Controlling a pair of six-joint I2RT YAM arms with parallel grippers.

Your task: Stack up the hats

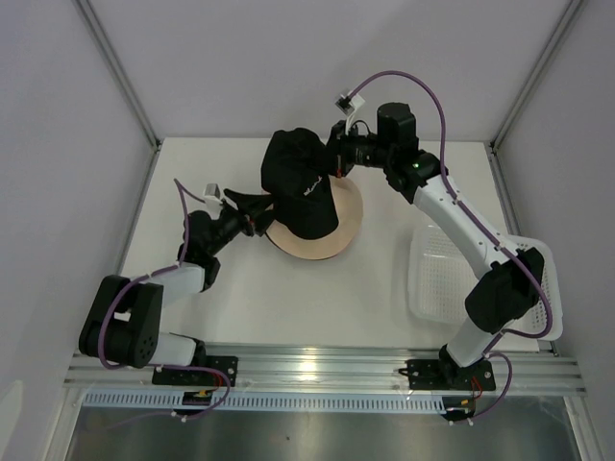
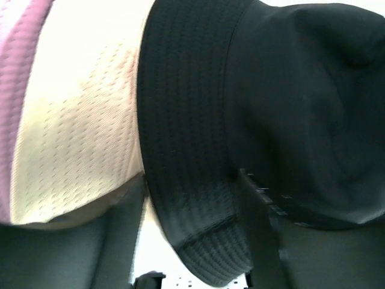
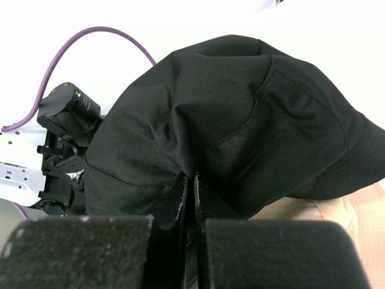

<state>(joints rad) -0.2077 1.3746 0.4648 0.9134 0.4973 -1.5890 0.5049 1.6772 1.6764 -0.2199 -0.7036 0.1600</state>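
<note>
Right gripper [image 3: 191, 180] is pinching the black hat [image 1: 303, 187] by its crown, hanging it over the beige hat [image 1: 338, 240]. Left gripper [image 1: 252, 221], jaws apart, is straddling the brim, probably to spread it.

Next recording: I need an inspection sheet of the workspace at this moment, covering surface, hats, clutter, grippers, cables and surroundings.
Surface: white table, no marks seen.
Job's things: black hat draped over beige hat mid-table; pink fabric shows beside the beige in the left wrist view.
Clutter: white mesh basket at the right edge, nothing seen inside.
Grippers: right gripper shut on the black hat's fabric; left gripper open, fingers either side of the black brim.
Cables: purple cables along both arms, clear of the hats.
Surroundings: white enclosure walls; metal rail at the near edge.
</note>
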